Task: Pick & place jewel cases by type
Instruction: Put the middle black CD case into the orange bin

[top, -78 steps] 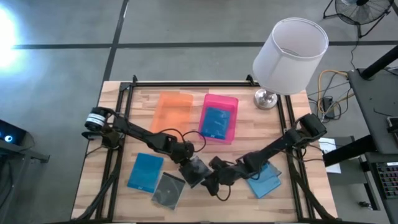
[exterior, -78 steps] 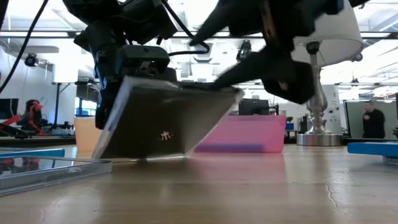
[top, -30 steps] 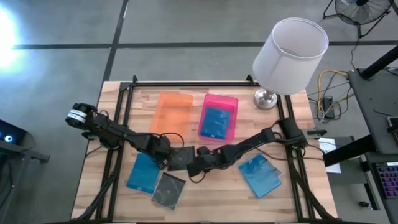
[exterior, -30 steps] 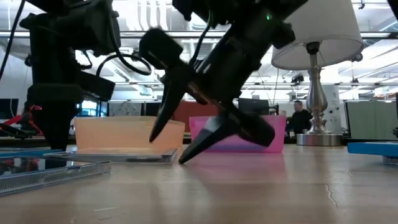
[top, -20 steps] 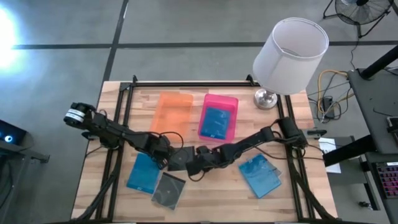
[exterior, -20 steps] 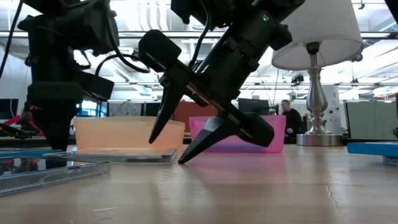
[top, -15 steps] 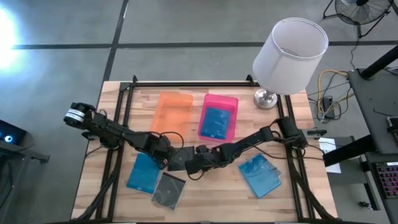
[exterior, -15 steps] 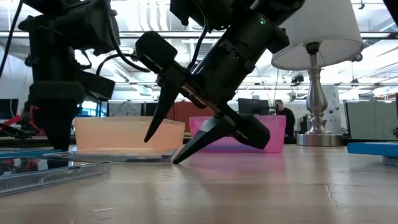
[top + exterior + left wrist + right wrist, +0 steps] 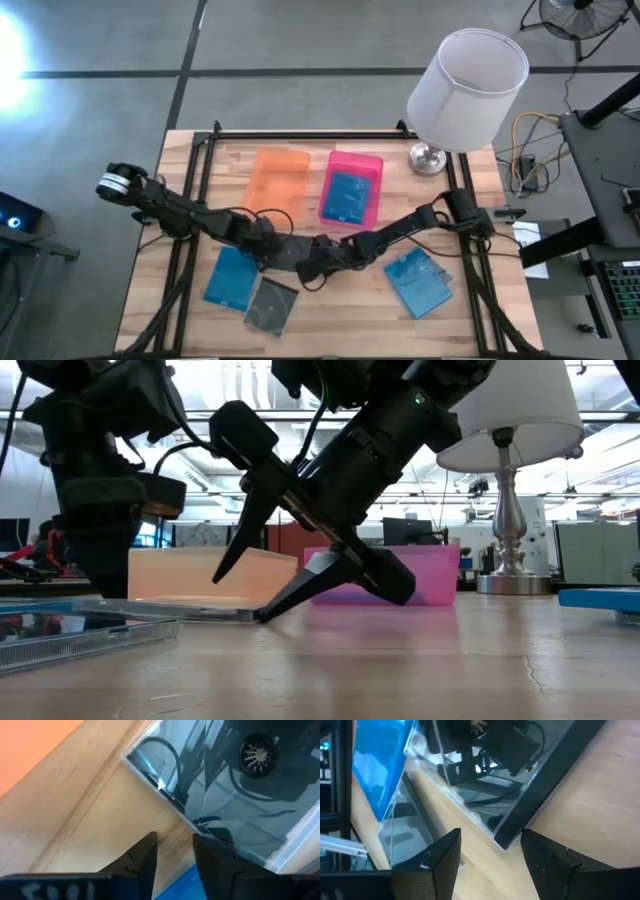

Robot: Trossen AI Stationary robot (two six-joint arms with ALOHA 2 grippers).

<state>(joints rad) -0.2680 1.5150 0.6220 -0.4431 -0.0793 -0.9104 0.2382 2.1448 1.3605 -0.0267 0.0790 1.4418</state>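
Observation:
A dark jewel case lies flat on the table between my two grippers, and the low view shows the same dark case. My left gripper points down at its left edge with the fingers narrowly apart. In the left wrist view, one finger is over the case and the other is over bare wood. My right gripper is open and slants down at the case's right corner, which sits between its fingers. Resting flat elsewhere are a blue case, a second dark case and another blue case. A third blue case lies in the pink tray. My left gripper's fingers come down from above onto the dark case near its left edge; whether they touch it, I cannot tell. My right gripper's lower fingertip meets the right edge of the dark case at table level, slanting in from the right and above. Its upper finger stands clear above the case, which lies flat.
The orange tray and pink tray stand at the far side. A lamp with a white shade is at the far right corner. Bare wood shows along the near edge between the cases.
My right gripper has moved toward the table's left, staying open and low, with its lower fingertip against the dark case. The case has slid a little leftward, and gone from tipped up to flat on the table. My left gripper has shifted left with it.

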